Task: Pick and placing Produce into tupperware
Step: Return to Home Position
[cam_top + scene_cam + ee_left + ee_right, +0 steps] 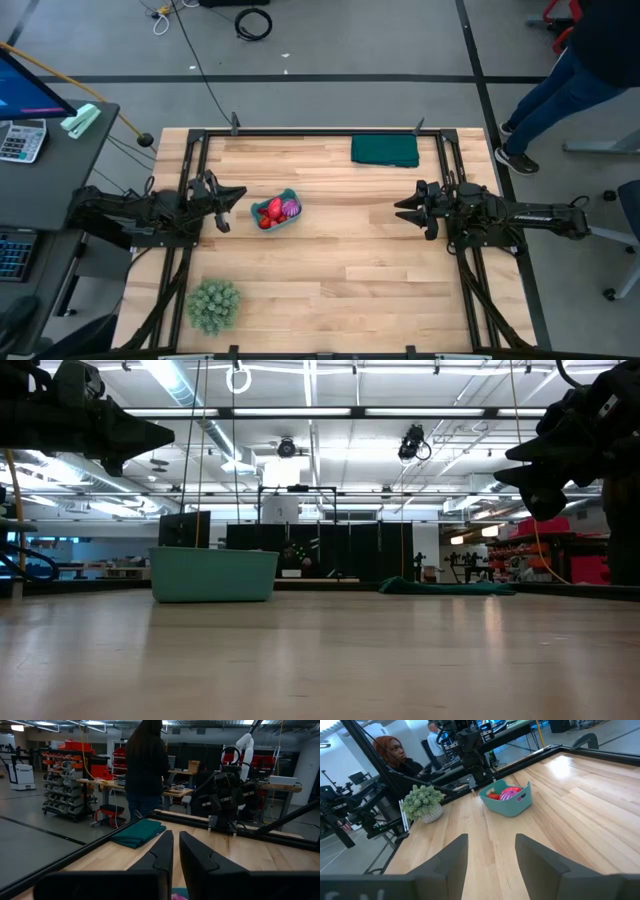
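Note:
The teal tupperware (279, 213) stands on the table left of centre. Red produce (268, 213) and a spiky magenta piece (291, 209) lie inside it, as the right wrist view also shows (506, 799). My left gripper (242, 193) hovers level above the table just left of the tupperware. Its fingers (176, 842) are almost together and hold nothing. My right gripper (398, 208) hovers at the table's right, pointing at the tupperware. It is open (490, 847) with nothing between its fingers.
A folded dark green cloth (385, 150) lies by the far edge. A fuzzy green plant (213, 305) in a pot stands at the near left. Bare wood lies between the tupperware and my right gripper. People stand beyond the table's far right corner (560, 90) and in the room behind (145, 765).

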